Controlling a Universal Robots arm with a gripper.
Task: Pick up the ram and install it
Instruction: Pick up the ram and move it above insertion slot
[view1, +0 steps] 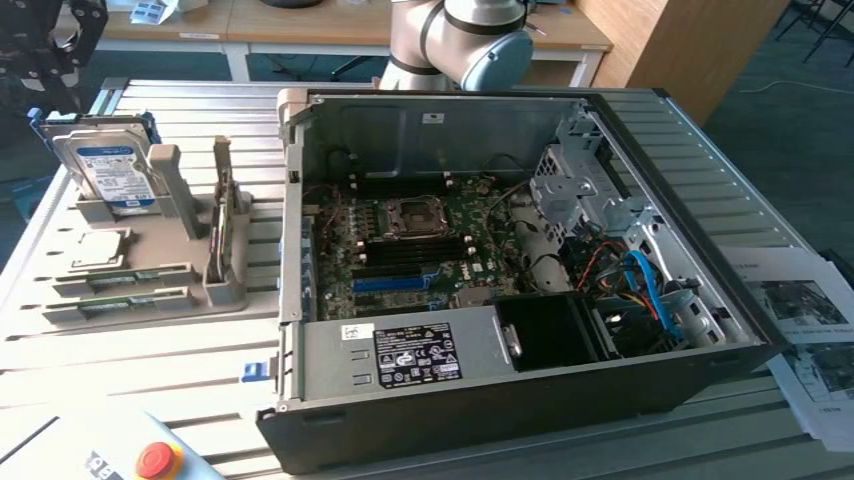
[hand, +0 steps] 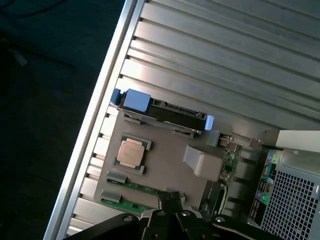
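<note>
Slatted metal counter (view1: 134, 370) carries an open PC case (view1: 534, 400) and a gray tray (view1: 167, 255) near the counter's edge at the exterior view's left. Ram (view1: 130, 273) lies flat along one tray edge, just beside the CPU (view1: 100, 248); the hard drive (view1: 114, 175) stands at the opposite edge. Tool (hand: 170, 202) hovers over the tray, fully closed, gripping nothing.

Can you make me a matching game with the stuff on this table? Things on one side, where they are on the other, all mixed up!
Things:
1. hard drive
2. ram
3. red button
4. papers

Places:
A. on the table, at the exterior view's right of the computer case
B. lying flat in the grey tray
C. standing upright in the grey tray
D. in the exterior view's lower left corner

Pairs: 1-C, 2-B, 3-D, 4-A
</note>
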